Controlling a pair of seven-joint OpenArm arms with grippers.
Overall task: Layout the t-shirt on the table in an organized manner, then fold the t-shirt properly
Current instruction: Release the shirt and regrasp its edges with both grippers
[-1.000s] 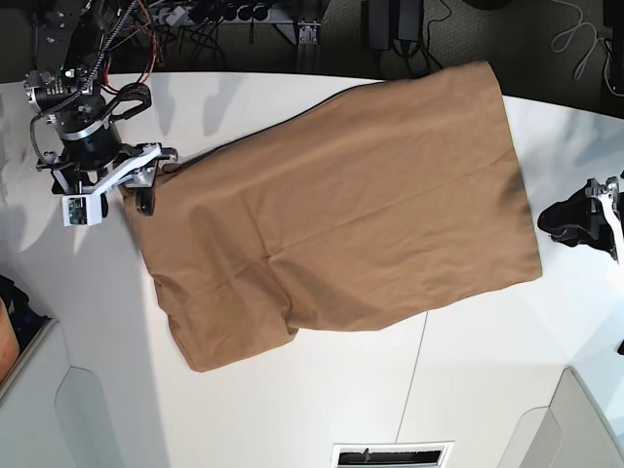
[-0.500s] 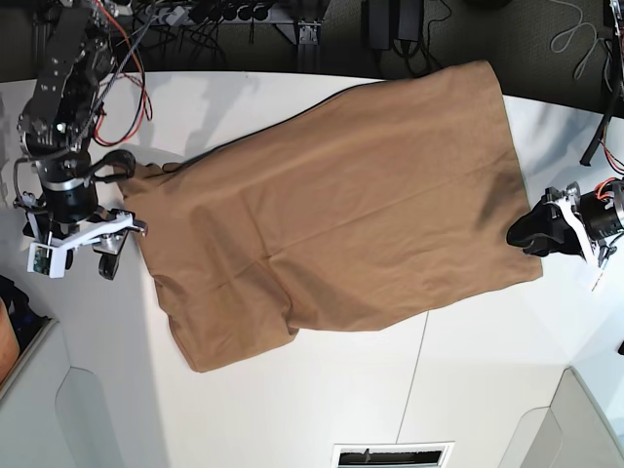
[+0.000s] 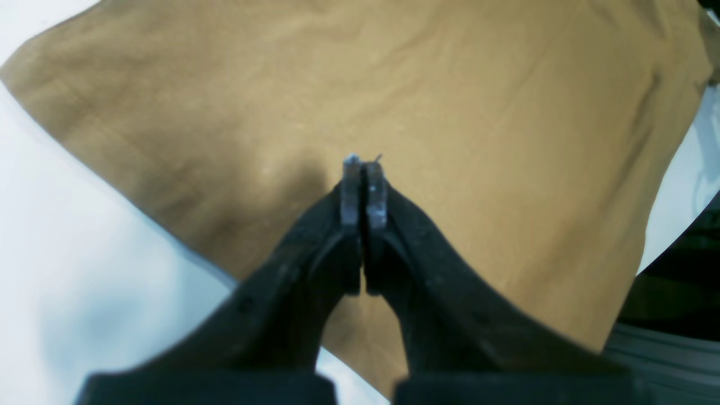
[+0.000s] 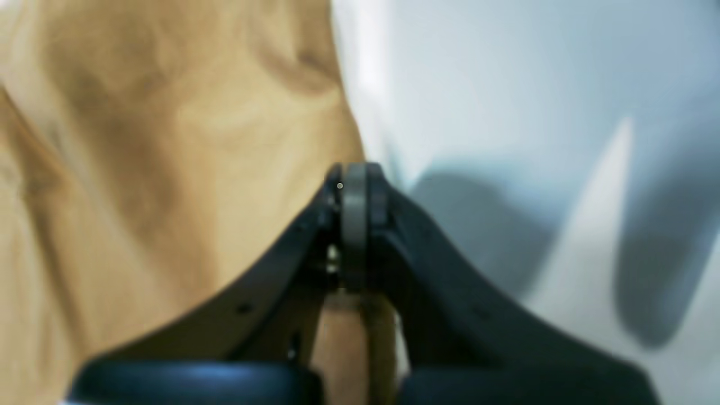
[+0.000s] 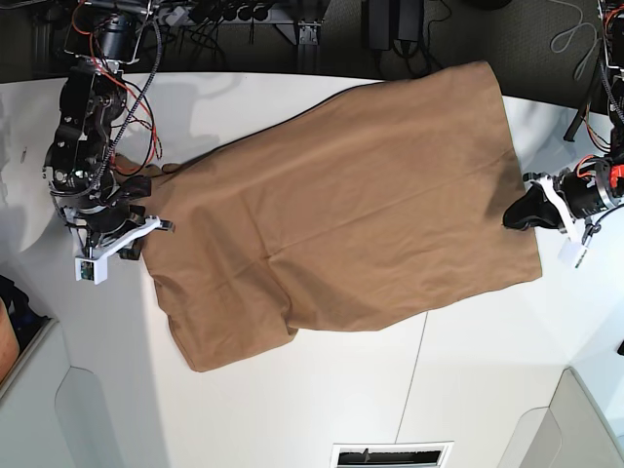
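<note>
The tan-brown t-shirt [image 5: 351, 205] lies spread and slanted across the white table [image 5: 487, 390], with light creases. Its far right corner reaches the table's back edge. No sleeves or neck tag show. My right gripper [image 5: 141, 234] is at the shirt's left edge. In the right wrist view it [image 4: 354, 177] is shut, its tips right at the cloth's border [image 4: 140, 140]. My left gripper [image 5: 514, 214] is over the shirt's right edge. In the left wrist view it [image 3: 364, 169] is shut, its tips well above the cloth [image 3: 450, 84]. No cloth shows pinched in either.
Cables and power strips [image 5: 244, 15] lie on the dark floor behind the table's back edge. A thin dark seam [image 5: 414, 370] runs down the near tabletop. A slotted vent [image 5: 390, 455] sits at the near edge. Bare table [image 3: 56, 253] lies beside the shirt.
My right gripper swung off the shirt's left corner, down-left, then back to its left edge. My left gripper moved in from the right onto the shirt's right edge.
</note>
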